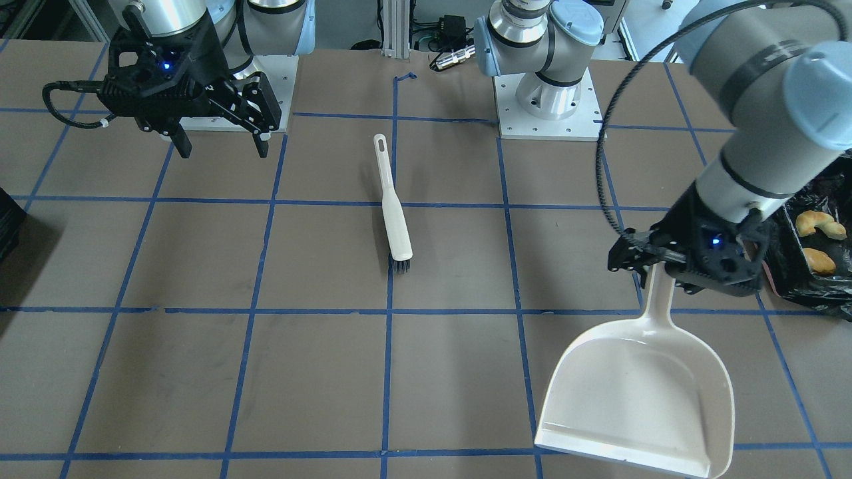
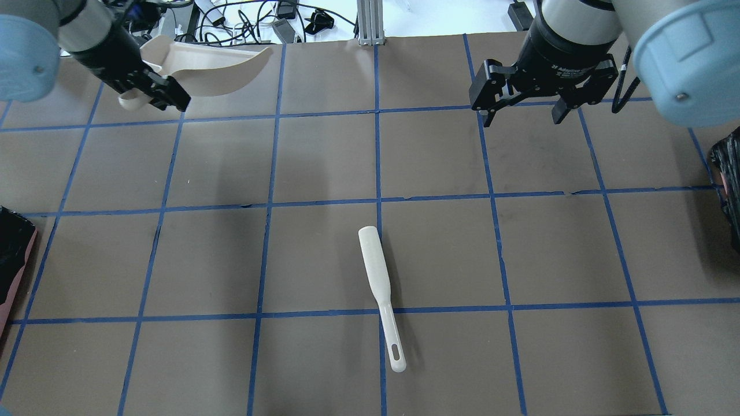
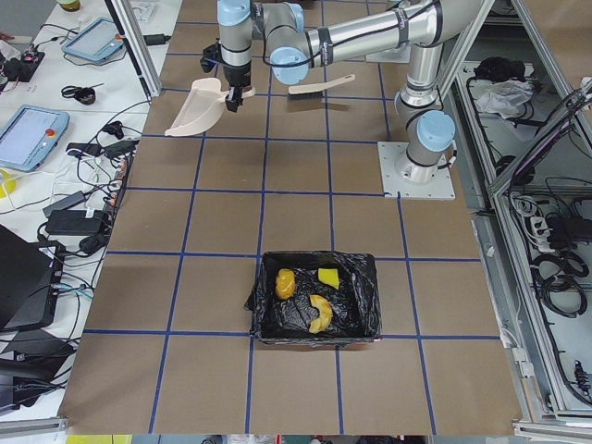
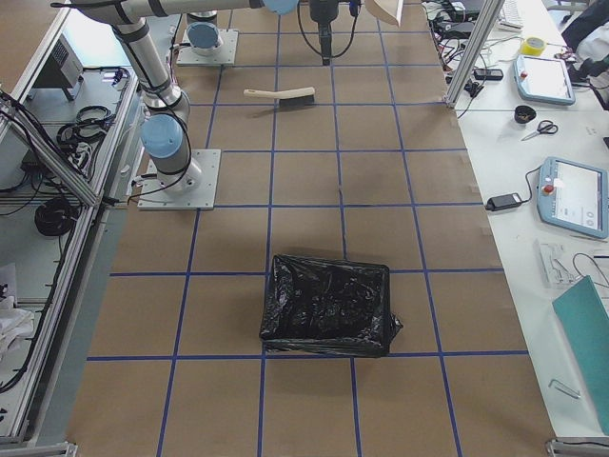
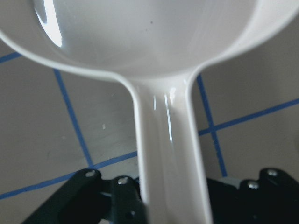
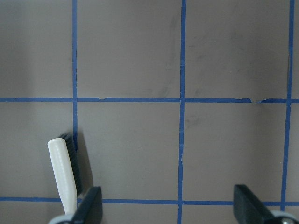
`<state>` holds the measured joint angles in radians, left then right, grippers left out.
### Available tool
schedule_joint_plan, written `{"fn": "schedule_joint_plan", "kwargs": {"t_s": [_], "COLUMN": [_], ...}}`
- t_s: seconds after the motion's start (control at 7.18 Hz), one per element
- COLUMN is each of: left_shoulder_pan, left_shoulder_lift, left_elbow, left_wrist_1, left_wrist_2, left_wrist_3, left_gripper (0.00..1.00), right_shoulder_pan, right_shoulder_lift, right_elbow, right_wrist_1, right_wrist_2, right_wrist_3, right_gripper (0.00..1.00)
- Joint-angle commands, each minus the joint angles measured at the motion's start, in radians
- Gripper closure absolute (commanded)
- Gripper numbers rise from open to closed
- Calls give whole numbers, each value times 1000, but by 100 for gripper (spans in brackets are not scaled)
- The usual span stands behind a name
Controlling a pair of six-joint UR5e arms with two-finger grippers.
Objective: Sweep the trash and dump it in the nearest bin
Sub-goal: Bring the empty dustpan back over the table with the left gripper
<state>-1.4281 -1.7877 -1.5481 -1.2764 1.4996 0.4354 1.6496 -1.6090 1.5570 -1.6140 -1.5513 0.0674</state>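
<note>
The trash lies in the black-lined bin (image 3: 319, 301) at my left: a potato-like lump (image 3: 286, 283), a green-and-yellow sponge wedge (image 3: 327, 277) and a croissant (image 3: 319, 314). The croissant (image 1: 822, 223) and the lump (image 1: 819, 261) also show in the front view. My left gripper (image 1: 665, 266) is shut on the handle of the cream dustpan (image 1: 639, 392), which is empty and held above the table's far side. Its handle (image 5: 170, 177) fills the left wrist view. My right gripper (image 1: 219, 140) is open and empty, hovering above the table.
A cream hand brush (image 2: 376, 271) with black bristles lies on the table's middle, apart from both grippers; its bristle end (image 6: 63, 172) shows beside my right gripper's left finger. A second black-lined bin (image 4: 328, 305) stands at my right. Blue tape lines grid the brown table.
</note>
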Motion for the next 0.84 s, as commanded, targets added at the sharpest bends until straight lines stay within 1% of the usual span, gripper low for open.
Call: {"fn": "schedule_joint_plan", "kwargs": {"t_s": [0.0, 0.14, 0.28, 0.42, 0.7], "left_shoulder_pan": [-116, -171, -228, -285, -365], "left_shoulder_lift": [-44, -62, -83, -110, -157], "left_elbow": [-72, -72, -73, -73, -75], "left_wrist_1": [164, 173, 227, 247, 311], "left_wrist_2": [-6, -7, -9, -6, -1], "left_wrist_3": [-122, -186, -272, -330, -438], "left_gripper": [100, 100, 100, 100, 100], "right_shoulder_pan": [1, 1, -1, -1, -1], "right_shoulder_lift": [-2, -2, -2, -2, -2], "right_elbow": [0, 0, 0, 0, 0], "right_wrist_1": [6, 6, 8, 9, 9], "right_wrist_2": [0, 0, 0, 0, 0], "right_wrist_3": [0, -1, 0, 0, 0], "right_gripper": [0, 0, 0, 0, 0]}}
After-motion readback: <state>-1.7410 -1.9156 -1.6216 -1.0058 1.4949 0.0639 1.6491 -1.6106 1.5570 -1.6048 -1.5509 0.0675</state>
